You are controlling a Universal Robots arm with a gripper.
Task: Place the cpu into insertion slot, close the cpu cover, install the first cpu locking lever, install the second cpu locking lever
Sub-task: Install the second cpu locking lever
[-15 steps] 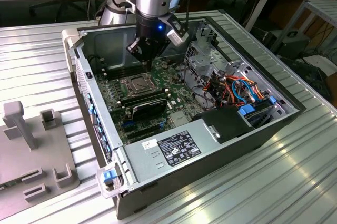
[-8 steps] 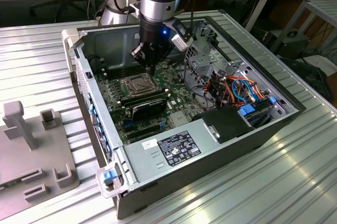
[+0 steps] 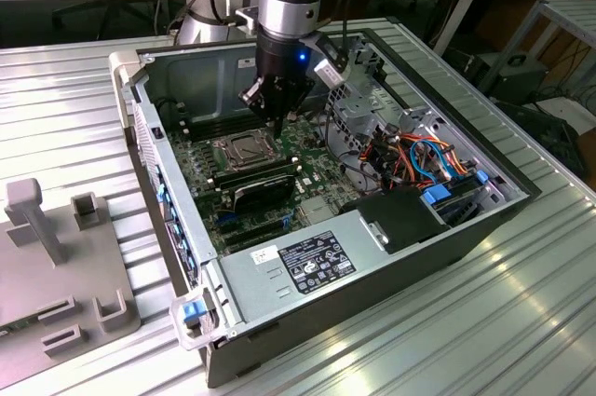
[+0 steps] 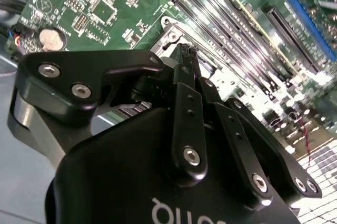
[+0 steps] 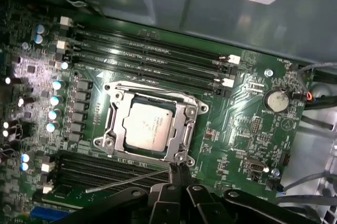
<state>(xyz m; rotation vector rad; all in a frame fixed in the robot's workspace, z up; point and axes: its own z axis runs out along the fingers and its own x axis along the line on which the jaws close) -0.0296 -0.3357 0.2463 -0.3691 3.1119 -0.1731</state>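
Shows the cpu (image 5: 149, 129) lying in the insertion slot (image 5: 158, 101) beneath the lowered cpu cover (image 5: 185, 126), and the gripper (image 5: 179, 171) pinched shut on nothing visible, tips beside the slot's corner at the hinged end of a thin locking lever (image 5: 124, 181), likely for pushing it.

One chip (image 5: 149, 125) lies in one socket (image 5: 107, 140), with one cover frame (image 5: 185, 129) down over it. Four long memory slots (image 5: 152, 58) run side by side just beyond the socket's far edge. One coin battery (image 5: 275, 100) sits near the socket on the same board. One thin wire lever (image 5: 126, 180) slants beside the socket's near edge. One computer case (image 3: 447, 256) surrounds the socket.
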